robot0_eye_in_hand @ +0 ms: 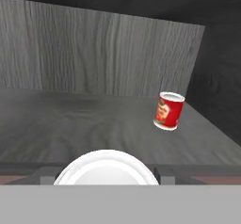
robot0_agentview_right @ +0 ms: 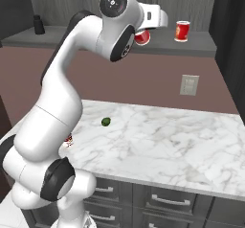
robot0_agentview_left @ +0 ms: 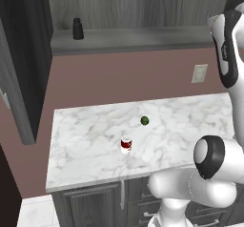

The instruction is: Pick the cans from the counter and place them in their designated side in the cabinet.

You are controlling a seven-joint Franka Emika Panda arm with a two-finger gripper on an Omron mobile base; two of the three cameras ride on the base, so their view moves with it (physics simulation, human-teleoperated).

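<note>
Red cans, three by my count. The held can (robot0_agentview_right: 142, 38) sits between the fingers of the gripper (robot0_eye_in_hand: 106, 176), which is spread wide around it, right at the front edge of the shelf (robot0_agentview_left: 143, 39) in the cabinet (robot0_eye_in_hand: 94, 49). Through the hand view its pale round top is cut off by the bottom of the picture, and the label is out of sight. From the right base view just a sliver of red pokes out under the white hand.

The shelf can (robot0_agentview_right: 182, 30) stands upright on the shelf, towards its right end, well apart from the held one. It leans in the hand view, though that looks like the camera's own roll.

The counter can (robot0_agentview_left: 126, 145), dark red with white bands, stands down on the counter (robot0_agentview_left: 86, 126) below the shelf. In the right base view the arm covers nearly all of it.

One green ball (robot0_agentview_left: 144, 121) lies on the marble, near that can and on the shelf side of it. One black bottle (robot0_agentview_left: 77, 29) stands at the shelf's left end. One wall socket (robot0_agentview_left: 199, 73) sits under the shelf's right part, with its detail too small to read.
</note>
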